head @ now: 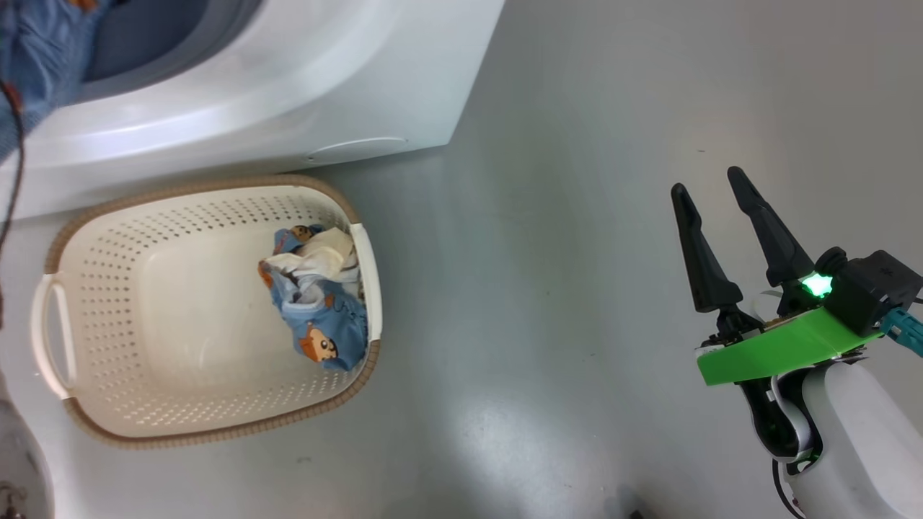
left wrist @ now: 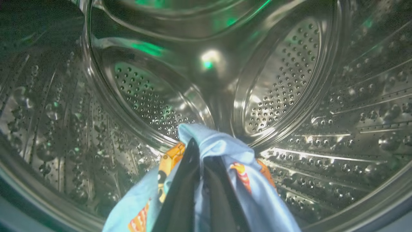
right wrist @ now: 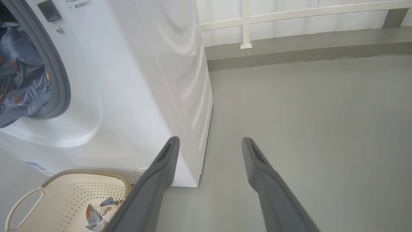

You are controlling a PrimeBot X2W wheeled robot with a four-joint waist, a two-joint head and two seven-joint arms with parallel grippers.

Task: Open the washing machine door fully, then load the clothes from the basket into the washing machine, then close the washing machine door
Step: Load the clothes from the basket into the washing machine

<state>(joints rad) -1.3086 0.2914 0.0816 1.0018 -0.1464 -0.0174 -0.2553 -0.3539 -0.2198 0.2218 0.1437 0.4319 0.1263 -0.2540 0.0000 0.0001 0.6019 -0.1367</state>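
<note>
Left gripper clamps a bear-print garment inside the drum; right gripper gapes empty.

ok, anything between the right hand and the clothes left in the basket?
Nothing visible apart from the basket's own wall. The right hand is open over the floor, off to the right of the basket. The clothes lie inside against the wall nearest that hand, uncovered from above.

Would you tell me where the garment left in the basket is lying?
In the head view, the garment lies bunched against the right wall of the basket, which stands on the floor before the washing machine.
</note>
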